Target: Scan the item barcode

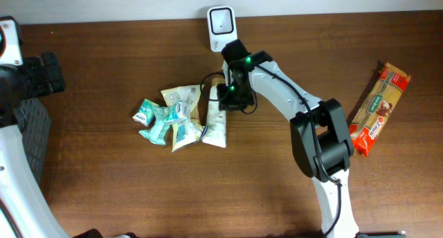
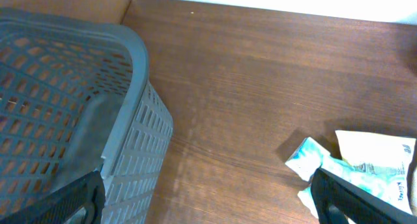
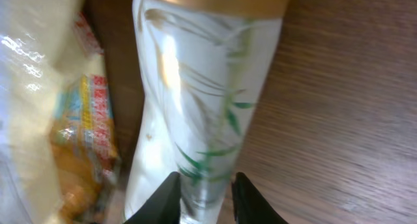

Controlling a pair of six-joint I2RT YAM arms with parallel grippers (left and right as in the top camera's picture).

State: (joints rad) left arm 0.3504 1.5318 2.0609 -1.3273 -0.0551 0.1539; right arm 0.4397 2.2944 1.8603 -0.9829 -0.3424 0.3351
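Dark brown wood-grain table (image 1: 138, 189), carrying at its far edge a small white barcode scanner with a square window (image 1: 221, 21). Middle of the top: a loose heap of goods lying touching or overlapping, namely crumpled teal-and-white foil packets (image 1: 156, 120), a cream printed pouch (image 1: 181, 98), a yellow-orange printed packet (image 3: 91, 120) and, on the heap's right side, a white plastic tube with a gold band and green leaf print (image 1: 214, 131). Well apart to the right lies a long orange, brown and green snack wrapper (image 1: 377, 106), set diagonally; at the left edge stands a grey perforated plastic basket (image 2: 137, 120).
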